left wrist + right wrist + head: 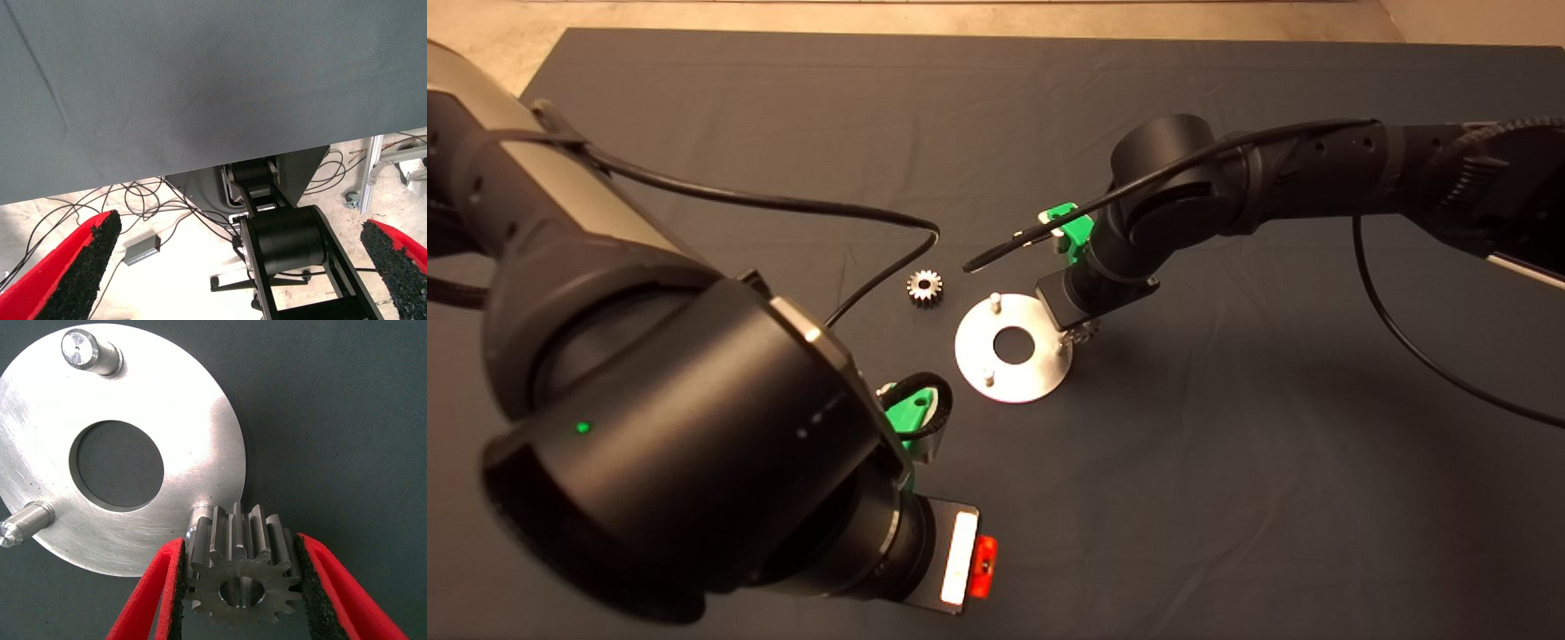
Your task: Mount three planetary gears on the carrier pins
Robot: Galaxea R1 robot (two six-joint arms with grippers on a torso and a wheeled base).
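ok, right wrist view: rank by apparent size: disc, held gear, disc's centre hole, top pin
1. disc
2. held gear, though inflated by nearness to the camera
3. centre hole
4. top pin

Right gripper is shut on the gear.

Black arms (pixel 649 373), green-and-red hands (pixel 240 587)

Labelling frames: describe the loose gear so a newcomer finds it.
Start at the shiny carrier disc mid-mat. The loose gear lies flat on the mat beside it, toward the left arm. Unlike the gear clamped in the right gripper, nothing touches it.
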